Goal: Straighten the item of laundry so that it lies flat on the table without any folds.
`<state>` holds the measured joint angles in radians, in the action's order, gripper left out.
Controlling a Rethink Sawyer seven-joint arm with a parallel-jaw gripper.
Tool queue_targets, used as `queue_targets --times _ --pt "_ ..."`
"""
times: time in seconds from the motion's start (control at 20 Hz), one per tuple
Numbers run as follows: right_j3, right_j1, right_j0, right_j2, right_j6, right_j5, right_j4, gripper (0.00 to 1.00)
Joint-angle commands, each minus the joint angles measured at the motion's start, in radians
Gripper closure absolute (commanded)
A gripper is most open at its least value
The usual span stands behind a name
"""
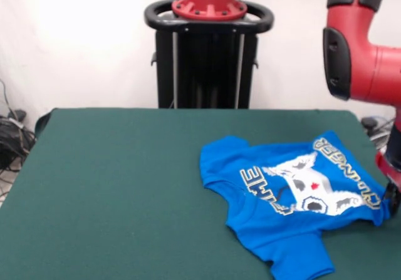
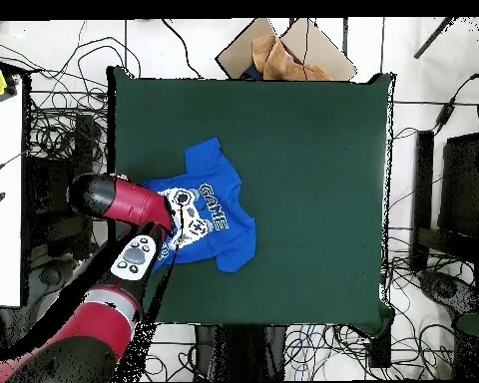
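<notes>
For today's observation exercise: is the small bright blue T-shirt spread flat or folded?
Spread flat: the bright blue T-shirt is mostly laid out, its white print readable though partly hidden.

Behind my pedestal hangs a plain white wall [image 1: 88,42], brightly lit at the left, while seen from above the pale floor [image 2: 423,90] around me is strewn with black cables [image 2: 74,60], a brown cardboard box [image 2: 283,50] lies past the far edge, and a white bench [image 2: 2,199] stands alongside.
</notes>
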<state>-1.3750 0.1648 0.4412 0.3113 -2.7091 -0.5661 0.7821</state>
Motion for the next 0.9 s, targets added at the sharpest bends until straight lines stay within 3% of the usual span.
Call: queue_targets --times 0.05,0.45,0.9 --pt "0.151 -0.1 -0.008 0.014 -0.439 -0.061 0.062 1.0" --pt "0.139 -0.075 -0.028 -0.098 -0.467 -0.013 0.076 1.0" --pt "0.129 -0.063 -0.034 -0.111 -0.484 -0.039 0.084 1.0"
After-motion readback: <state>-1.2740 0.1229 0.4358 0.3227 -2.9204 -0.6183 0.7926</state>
